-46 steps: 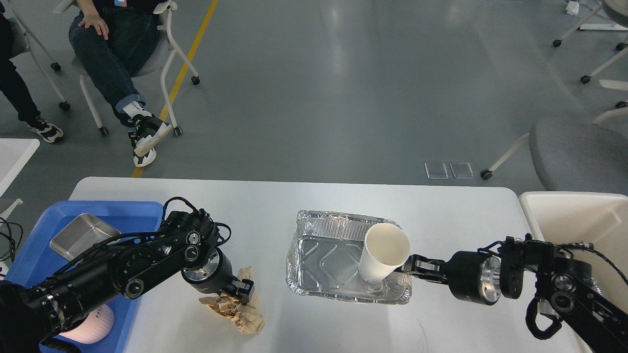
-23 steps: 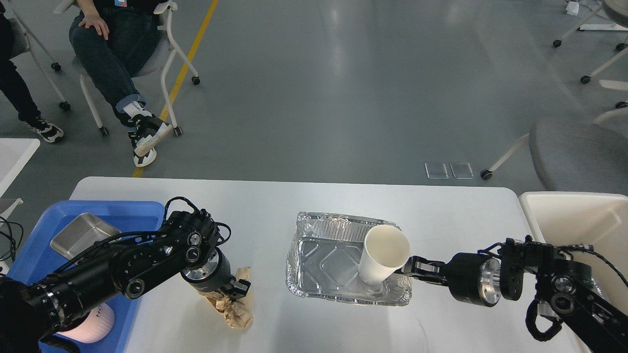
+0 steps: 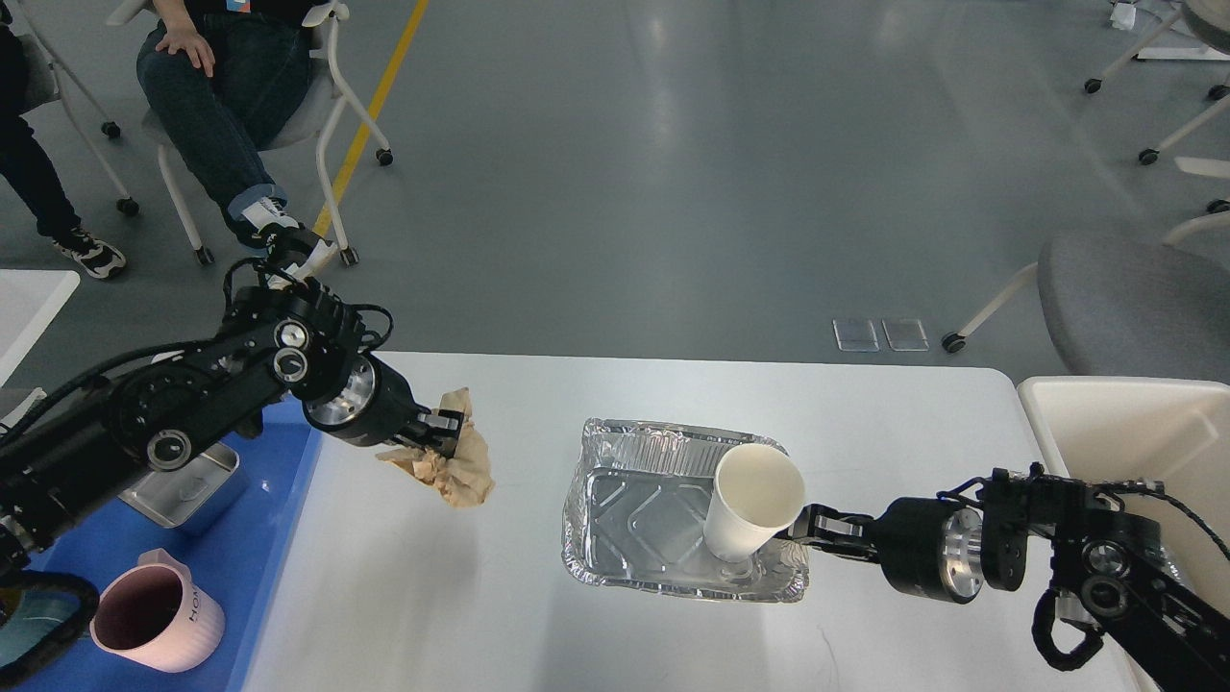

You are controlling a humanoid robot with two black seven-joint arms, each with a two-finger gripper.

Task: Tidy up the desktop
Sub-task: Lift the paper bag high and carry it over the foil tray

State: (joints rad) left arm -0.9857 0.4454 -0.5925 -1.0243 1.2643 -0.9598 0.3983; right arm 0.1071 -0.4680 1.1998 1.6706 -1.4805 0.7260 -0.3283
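The white desktop (image 3: 538, 625) fills the lower part of the head view. My left gripper (image 3: 444, 426) is shut on a crumpled brown paper (image 3: 450, 466) and holds it in the air above the desktop's left part. A silver foil tray (image 3: 663, 509) is held in the air at the middle with a white paper cup (image 3: 750, 500) standing in its right end. My right gripper (image 3: 812, 529) sits at the tray's right rim, right next to the cup's base. Its fingers close on the foil rim.
A blue tray (image 3: 259, 538) at the left holds a metal tin (image 3: 183, 490) and a pink mug (image 3: 159, 625). A cream-white bin (image 3: 1124, 423) stands at the right edge. People on chairs sit beyond the far left; a grey chair (image 3: 1124, 298) is at the far right.
My left gripper has lifted the crumpled brown paper off the desktop and carried it up and back-left. The pink mug and tin now show more. The right arm has hardly moved.
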